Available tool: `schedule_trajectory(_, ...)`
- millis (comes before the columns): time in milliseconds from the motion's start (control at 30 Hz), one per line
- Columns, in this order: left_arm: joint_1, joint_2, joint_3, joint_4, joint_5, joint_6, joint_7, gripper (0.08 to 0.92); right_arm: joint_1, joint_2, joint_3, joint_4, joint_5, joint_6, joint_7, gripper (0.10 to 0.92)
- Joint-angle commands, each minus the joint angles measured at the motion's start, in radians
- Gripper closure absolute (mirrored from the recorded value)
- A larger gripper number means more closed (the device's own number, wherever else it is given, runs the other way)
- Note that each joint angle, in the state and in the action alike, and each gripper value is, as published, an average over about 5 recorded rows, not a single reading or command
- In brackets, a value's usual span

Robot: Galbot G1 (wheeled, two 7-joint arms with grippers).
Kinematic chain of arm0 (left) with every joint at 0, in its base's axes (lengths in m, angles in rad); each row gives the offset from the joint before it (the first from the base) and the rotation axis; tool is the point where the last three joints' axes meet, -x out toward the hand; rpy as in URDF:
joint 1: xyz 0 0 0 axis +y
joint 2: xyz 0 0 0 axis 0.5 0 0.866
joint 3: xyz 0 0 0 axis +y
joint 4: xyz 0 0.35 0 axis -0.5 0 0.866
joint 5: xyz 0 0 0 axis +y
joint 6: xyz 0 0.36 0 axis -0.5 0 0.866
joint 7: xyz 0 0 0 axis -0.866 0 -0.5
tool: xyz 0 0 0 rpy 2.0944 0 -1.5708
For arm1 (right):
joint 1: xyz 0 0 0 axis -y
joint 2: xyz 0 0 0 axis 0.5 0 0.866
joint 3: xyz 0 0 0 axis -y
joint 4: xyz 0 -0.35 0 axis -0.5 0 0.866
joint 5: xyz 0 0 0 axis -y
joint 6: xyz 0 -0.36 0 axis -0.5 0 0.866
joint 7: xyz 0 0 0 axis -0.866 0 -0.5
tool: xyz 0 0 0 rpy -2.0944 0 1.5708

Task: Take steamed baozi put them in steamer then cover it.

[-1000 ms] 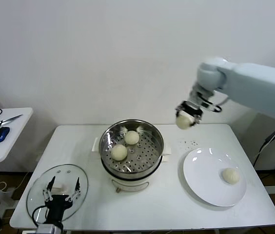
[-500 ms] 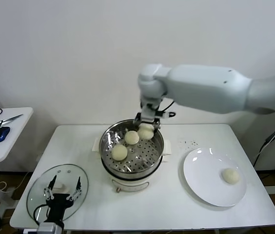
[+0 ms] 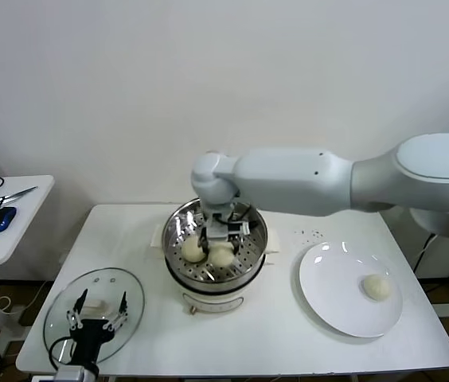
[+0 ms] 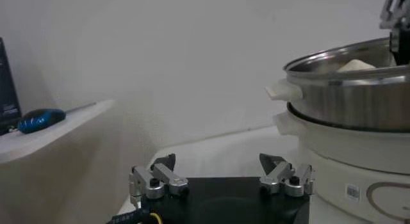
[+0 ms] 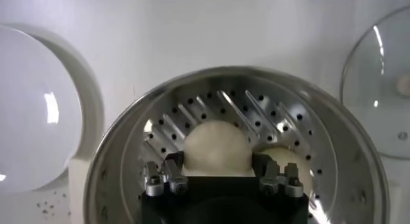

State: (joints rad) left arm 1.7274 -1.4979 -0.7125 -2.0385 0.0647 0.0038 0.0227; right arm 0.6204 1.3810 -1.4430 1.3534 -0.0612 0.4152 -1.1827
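White wall fills the background behind your white table [image 3: 288,334], and a smaller side table [image 3: 9,239] stands off to the left with a blue mouse [image 3: 0,219] and scissors [image 3: 5,197] on it. At the table's middle you have the steamer [image 3: 178,263], a shiny round steel pot with a perforated inner tray, white side handles and a white base. Your right gripper [image 3: 223,248] reaches down inside it, its fingers pinched on a steamed baozi [image 5: 216,148], a smooth, rounded, cream-white bun held low over the holed tray. A second bun [image 3: 192,250] of the same pale, matte look lies on the tray just beside it, and from the right wrist camera you see part of another bun [image 5: 286,162] right next to the held one. One more bun [image 3: 377,286] sits alone on the flat white plate [image 3: 328,294] to the steamer's right, well apart from the pot. Your left gripper [image 3: 97,310] rests with its fingers spread wide over the round glass lid [image 3: 61,318], which lies flat near the table's front left corner; from that wrist you see the steamer's steel rim with a bun's top showing above it.
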Motion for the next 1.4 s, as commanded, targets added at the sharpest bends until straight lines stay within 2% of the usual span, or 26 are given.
schedule_trajectory(33,-0.009,0.009,-0.001,0.004,-0.007,0.003,0.001,0.177,-0.045,0.025,-0.006,0.009,-0.022,0.004,-0.001,0.338)
schedule_trajectory(200,-0.01,0.01,0.0,0.007,-0.006,0.002,0.001,0.177,-0.055,0.023,-0.003,0.008,-0.034,0.0,0.005,0.333)
schedule_trajectory(467,-0.008,0.01,-0.002,0.008,-0.006,0.001,0.0,0.177,-0.035,0.008,0.01,0.007,-0.04,0.017,0.007,0.21)
schedule_trajectory(767,-0.008,0.011,-0.004,0.002,0.004,0.001,-0.001,0.177,0.039,-0.101,0.083,-0.013,-0.01,0.002,0.017,0.202)
schedule_trajectory(933,-0.009,0.014,-0.003,-0.003,0.013,0.0,-0.001,0.177,0.128,-0.267,0.06,-0.046,0.158,-0.204,0.144,0.203)
schedule_trajectory(1033,-0.009,0.015,0.0,-0.007,0.015,0.0,-0.001,0.177,0.176,-0.389,0.022,0.002,0.295,-0.417,0.219,0.203)
schedule_trajectory(1167,-0.008,0.014,0.003,-0.009,0.017,0.0,-0.001,0.177,0.173,-0.553,0.022,0.084,0.436,-0.653,0.239,0.203)
schedule_trajectory(1267,-0.005,0.013,0.004,-0.011,0.019,-0.001,-0.001,0.177,0.134,-0.685,0.026,0.142,0.462,-0.729,0.245,0.203)
schedule_trajectory(1400,-0.001,0.013,0.004,-0.017,0.019,-0.002,0.0,0.177,0.065,-0.833,0.025,0.19,0.421,-0.762,0.224,0.203)
